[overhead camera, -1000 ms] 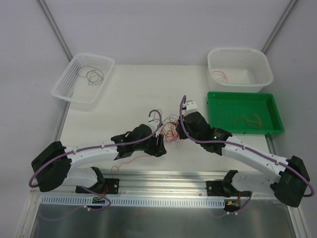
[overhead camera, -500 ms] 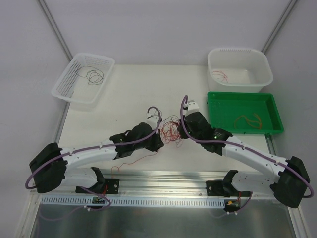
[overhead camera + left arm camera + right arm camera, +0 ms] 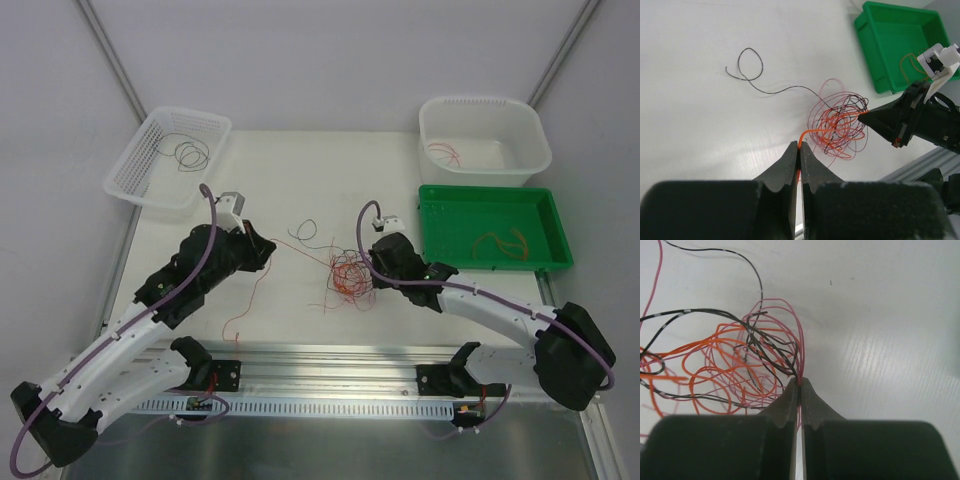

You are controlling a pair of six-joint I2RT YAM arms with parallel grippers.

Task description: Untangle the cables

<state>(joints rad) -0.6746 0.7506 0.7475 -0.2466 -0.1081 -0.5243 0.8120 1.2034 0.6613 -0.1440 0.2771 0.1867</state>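
left arm (image 3: 150, 310): raised high on the left side, wrist turned in toward the middle of the surface (image 3: 300, 180).
left tool (image 3: 799, 150): fingers together, clamped on one orange strand that leads off its tip into the tangle.
right arm (image 3: 480, 305): low, reaching in from the right.
right tool (image 3: 800, 384): fingers together, pinching a pink-red strand at the tangle's edge.
cables (image 3: 350, 275): loose knot of red, orange and dark loops on the surface between the two tools; against the right tool's tip, well ahead of the left tool's.
loose dark strand (image 3: 750, 65): ahead of the left tool, tail running to the tangle.
white basket (image 3: 140, 160): beyond the left tool; holds dark strands (image 3: 188, 152).
white tub (image 3: 485, 102): far beyond the right tool; holds red strands (image 3: 445, 153).
green tray (image 3: 495, 190): just right of the right tool; holds orange strands (image 3: 505, 243).
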